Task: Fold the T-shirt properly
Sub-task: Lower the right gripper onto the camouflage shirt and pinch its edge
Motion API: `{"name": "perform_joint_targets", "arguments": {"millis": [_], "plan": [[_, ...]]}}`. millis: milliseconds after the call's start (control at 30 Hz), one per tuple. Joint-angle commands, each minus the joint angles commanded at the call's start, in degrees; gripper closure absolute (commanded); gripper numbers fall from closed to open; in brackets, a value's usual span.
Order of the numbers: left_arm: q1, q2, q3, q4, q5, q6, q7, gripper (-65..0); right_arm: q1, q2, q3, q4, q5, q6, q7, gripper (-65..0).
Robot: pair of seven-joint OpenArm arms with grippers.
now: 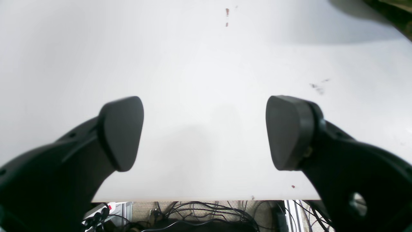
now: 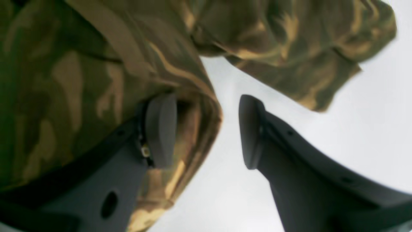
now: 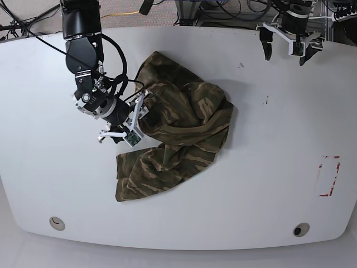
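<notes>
The camouflage T-shirt (image 3: 178,125) lies crumpled on the white table (image 3: 268,145), left of centre, with one part stretching toward the front (image 3: 150,173). My right gripper (image 3: 129,120) is at the shirt's left edge. In the right wrist view the right gripper (image 2: 206,132) is open, and a fold of the T-shirt (image 2: 80,80) wraps against its left finger pad (image 2: 161,129). My left gripper (image 3: 285,53) hovers at the far right edge of the table, away from the shirt. In the left wrist view it (image 1: 206,132) is open and empty, with a corner of the T-shirt (image 1: 397,11) at top right.
A red-outlined rectangle (image 3: 329,176) is marked on the table at the right. Two round holes (image 3: 56,223) (image 3: 301,230) sit near the front edge. Cables (image 1: 199,216) hang beyond the table edge under the left gripper. Small dark marks (image 1: 318,87) dot the table.
</notes>
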Motion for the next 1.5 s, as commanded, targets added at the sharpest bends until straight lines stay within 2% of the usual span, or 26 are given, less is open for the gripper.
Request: {"name": "perform_joint_targets", "arguments": {"millis": [133, 267, 700, 767, 900, 967, 1000, 1067, 1200, 1267, 1500], "plan": [[0.0, -0.2, 0.0, -0.1, 0.0, 0.0, 0.0, -56.1, 2.2, -0.4, -2.3, -3.3, 0.0, -0.18, 0.2, -30.6], [0.0, -0.3, 0.0, -0.1, 0.0, 0.0, 0.0, -56.1, 4.2, -0.3, -5.1, -6.2, -0.1, -0.35, 2.8, -30.6], [-0.2, -0.4, 0.1, -0.1, 0.0, 0.0, 0.0, -56.1, 9.5, -0.5, -5.5, -12.4, -0.1, -0.35, 3.3, -29.6], [-0.7, -0.4, 0.1, -0.1, 0.0, 0.0, 0.0, -56.1, 9.6, -0.5, -5.5, -12.8, -0.1, -0.35, 3.6, -26.6], [-2.0, -0.4, 0.1, -0.1, 0.0, 0.0, 0.0, -56.1, 9.7, -0.6, -5.5, -14.1, -0.1, -0.35, 5.6, -14.1], [-2.0, -0.4, 0.1, -0.1, 0.0, 0.0, 0.0, -56.1, 9.7, -0.6, -5.5, -15.1, -0.1, -0.35, 5.6, -11.7], [-2.0, -0.4, 0.1, -0.1, 0.0, 0.0, 0.0, -56.1, 9.7, -0.6, -5.5, -15.5, -0.1, -0.35, 5.6, -12.2], [-2.1, -0.4, 0.1, -0.1, 0.0, 0.0, 0.0, -56.1, 9.7, -0.6, -5.5, -15.6, -0.1, -0.35, 5.7, -17.1], [-2.2, -0.4, 0.1, -0.1, 0.0, 0.0, 0.0, -56.1, 9.7, -0.6, -5.5, -15.6, -0.1, -0.35, 5.7, -34.2], [-2.2, -0.4, 0.1, -0.1, 0.0, 0.0, 0.0, -56.1, 9.7, -0.6, -5.5, -15.5, -0.1, -0.35, 5.7, -39.0], [-2.2, -0.4, 0.1, -0.1, 0.0, 0.0, 0.0, -56.1, 9.8, -0.7, -6.0, -15.4, -0.1, 0.09, 5.7, -40.0]]}}
